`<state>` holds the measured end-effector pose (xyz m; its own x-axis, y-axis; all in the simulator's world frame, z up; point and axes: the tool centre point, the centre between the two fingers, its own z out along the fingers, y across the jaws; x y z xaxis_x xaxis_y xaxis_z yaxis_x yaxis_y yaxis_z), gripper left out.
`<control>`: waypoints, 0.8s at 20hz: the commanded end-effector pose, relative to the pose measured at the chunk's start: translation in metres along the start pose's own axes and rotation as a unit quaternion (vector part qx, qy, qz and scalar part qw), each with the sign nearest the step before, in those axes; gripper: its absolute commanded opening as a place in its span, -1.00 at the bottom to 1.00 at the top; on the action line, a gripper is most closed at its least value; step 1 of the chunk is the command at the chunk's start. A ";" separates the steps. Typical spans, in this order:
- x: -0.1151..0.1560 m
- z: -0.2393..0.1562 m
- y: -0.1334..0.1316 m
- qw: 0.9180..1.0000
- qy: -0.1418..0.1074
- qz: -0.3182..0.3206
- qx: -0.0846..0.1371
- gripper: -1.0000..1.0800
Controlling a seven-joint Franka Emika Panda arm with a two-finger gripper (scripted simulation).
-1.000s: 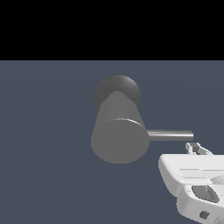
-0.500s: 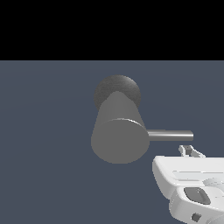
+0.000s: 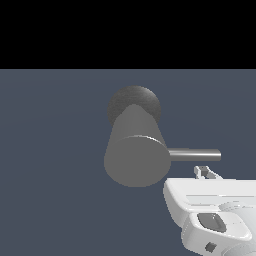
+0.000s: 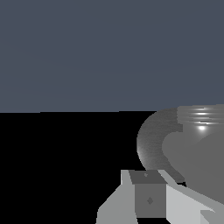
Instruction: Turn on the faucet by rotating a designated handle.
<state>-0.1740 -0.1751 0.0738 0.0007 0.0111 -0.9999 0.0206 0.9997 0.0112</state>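
Just above the tool (image 3: 206, 172), the handle (image 3: 195, 155).

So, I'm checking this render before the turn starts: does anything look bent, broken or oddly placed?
Nothing stands out. The faucet looks whole, and its handle juts out straight toward the exterior view's right. The gripper sits just below the handle's tip; whether they touch can't be told.

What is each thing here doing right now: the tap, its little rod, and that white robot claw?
faucet: thick grey cylinder with its flat round end facing the exterior camera, untouched.
handle: level, jutting toward the exterior view's right, nothing gripping it.
gripper: just below the handle, holding nothing; open or shut cannot be told.
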 end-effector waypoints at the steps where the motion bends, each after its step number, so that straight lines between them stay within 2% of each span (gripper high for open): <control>1: -0.003 0.000 0.000 1.000 0.000 0.000 0.000 -1.00; 16: -0.052 0.000 -0.005 1.000 0.000 0.000 0.000 -1.00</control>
<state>-0.1744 -0.1832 0.1079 -0.0249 0.0152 -0.9996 0.0202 0.9997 0.0147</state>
